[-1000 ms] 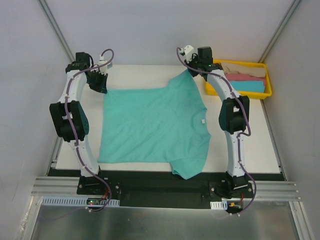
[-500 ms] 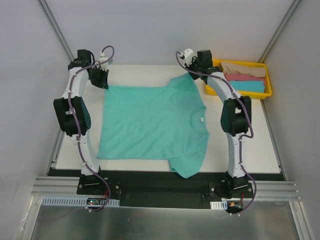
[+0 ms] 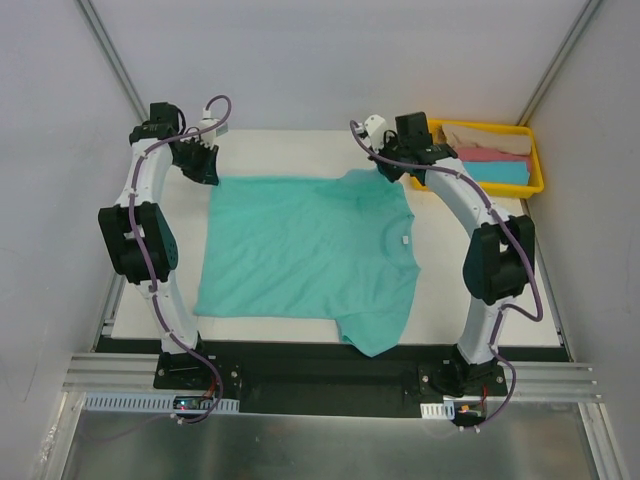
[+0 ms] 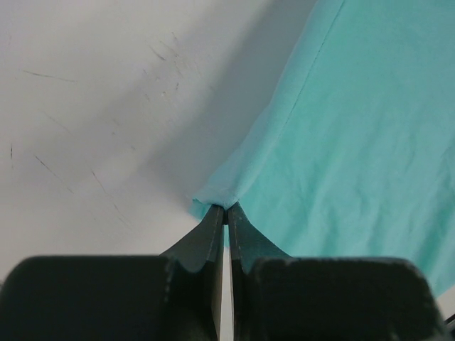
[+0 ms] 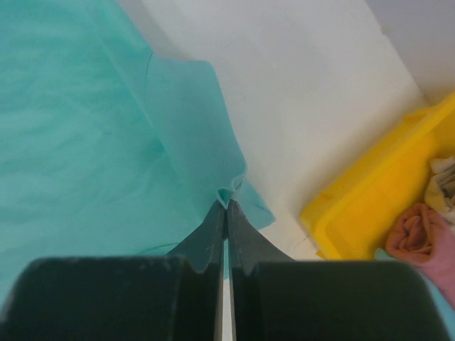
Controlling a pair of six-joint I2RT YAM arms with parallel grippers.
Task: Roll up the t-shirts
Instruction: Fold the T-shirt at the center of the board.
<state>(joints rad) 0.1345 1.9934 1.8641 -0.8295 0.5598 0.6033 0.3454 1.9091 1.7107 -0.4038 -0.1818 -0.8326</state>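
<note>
A: Fingers?
B: The left gripper is pressed together on the far hem corner of the green t-shirt. The right gripper pinches its far sleeve.
A: And the rest?
B: It's spread flat on the table, with the near sleeve over the front edge. The beige t-shirt, pink t-shirt and blue t-shirt lie in the yellow tray, in the far right corner.

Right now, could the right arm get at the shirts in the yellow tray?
Probably not yet. The tray and its shirts lie close beside the right pincer with nothing between them, but that pincer is shut on an edge of the green shirt and would have to let go first.
</note>
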